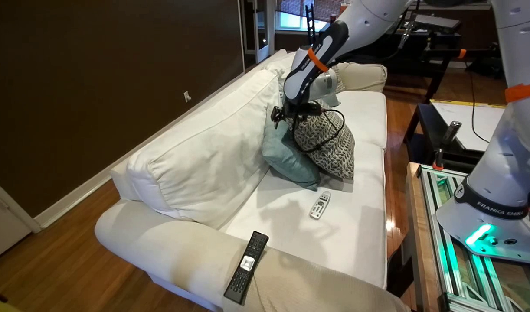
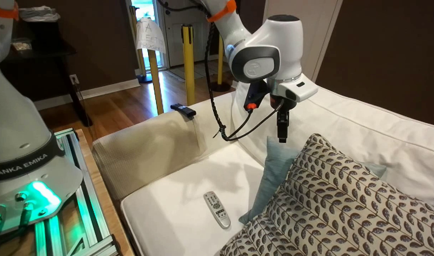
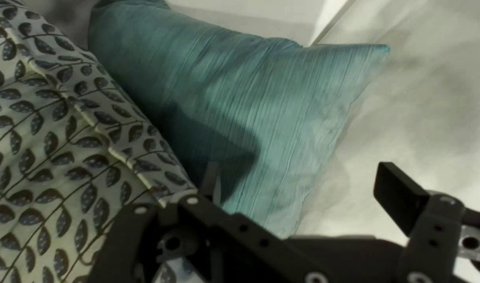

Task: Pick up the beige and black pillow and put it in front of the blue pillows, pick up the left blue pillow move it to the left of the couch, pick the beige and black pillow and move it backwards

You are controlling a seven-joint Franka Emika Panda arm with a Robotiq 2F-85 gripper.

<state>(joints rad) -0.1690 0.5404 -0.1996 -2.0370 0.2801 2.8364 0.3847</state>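
Blue pillow (image 3: pixel 263 98) — gripper (image 3: pixel 301 179) near, spread wide — contact unclear.

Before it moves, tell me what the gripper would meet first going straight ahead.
Likely a blue pillow, its edge between the fingers in the wrist view; depth is unclear, so the beige and black pillow could come first.

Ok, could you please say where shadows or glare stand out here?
Wrist view: a dark shadow on the blue pillow; in both exterior views, shadows on the couch near the silver remote, green glow on the robot base; in an exterior view, a glare spot on the wooden floor.
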